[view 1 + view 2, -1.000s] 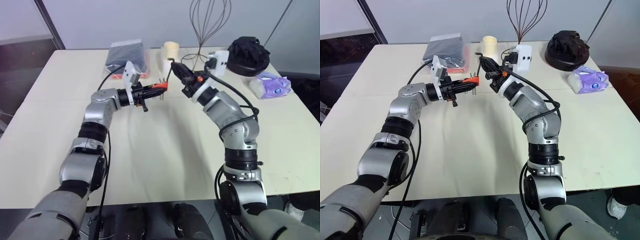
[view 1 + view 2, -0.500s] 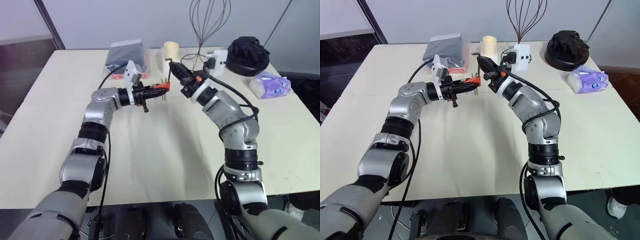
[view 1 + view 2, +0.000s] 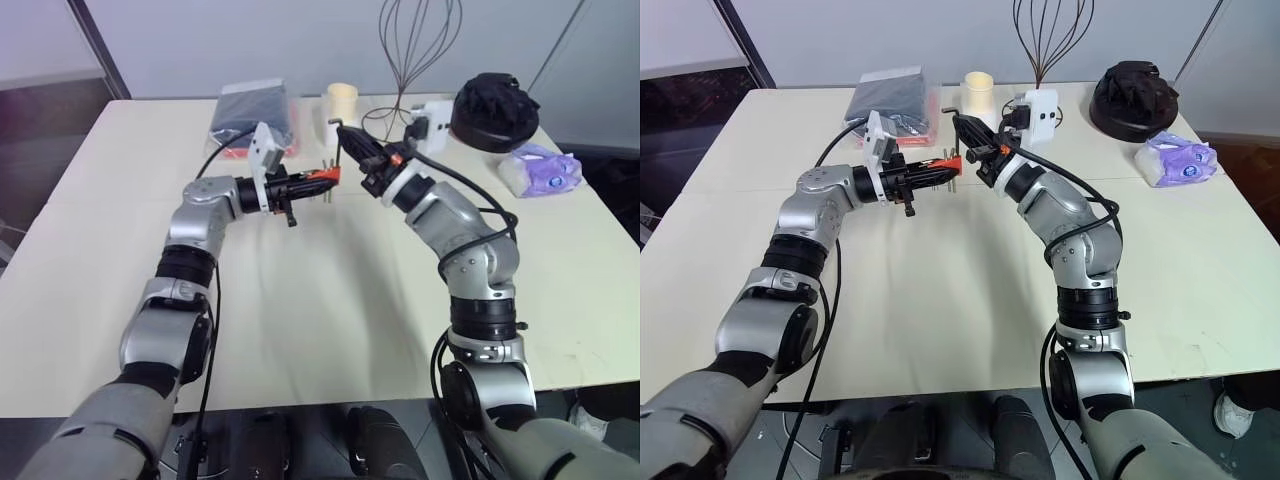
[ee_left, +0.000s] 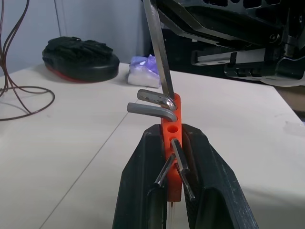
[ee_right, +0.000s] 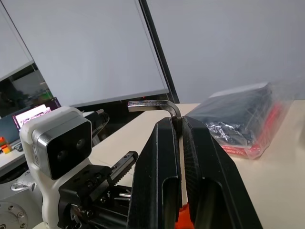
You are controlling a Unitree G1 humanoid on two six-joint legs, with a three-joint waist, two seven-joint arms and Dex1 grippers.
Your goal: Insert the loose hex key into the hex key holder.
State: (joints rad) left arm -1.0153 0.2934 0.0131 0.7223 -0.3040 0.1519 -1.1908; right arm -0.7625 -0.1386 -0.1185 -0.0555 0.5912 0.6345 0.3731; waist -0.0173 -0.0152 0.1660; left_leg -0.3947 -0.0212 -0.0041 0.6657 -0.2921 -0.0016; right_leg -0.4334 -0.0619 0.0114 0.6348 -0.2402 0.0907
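Left wrist view gave us the clearest look at the relation that mattered: we saw the hex key holder [image 4: 172, 143], a small red-orange block, clamped between the two black fingers of our left gripper [image 4: 171, 191], with its row of holes running away from the wrist along the block's upper face. Two short bent keys stuck out sideways near its far end. The loose hex key [image 4: 158, 52], a thin grey rod, came down steeply from above, and its lower tip met the far end of the block beside those bent keys; we could not tell whether the tip sat in a hole or only against the plastic. In the right wrist view our right gripper [image 5: 180, 129] was clenched on that rod just below its bend, the short arm of the L jutting sideways above the fingertips. From the head camera we saw both grippers raised above the table [image 3: 330, 300], meeting near its far middle, the left gripper [image 3: 318, 178] pointing across toward the right gripper [image 3: 352, 140], which stood just beyond and above the block. We judged that the rod's long axis crossed the block's length nearly at right angles, so the coming push belonged to the right arm, along the rod and downward into the block.
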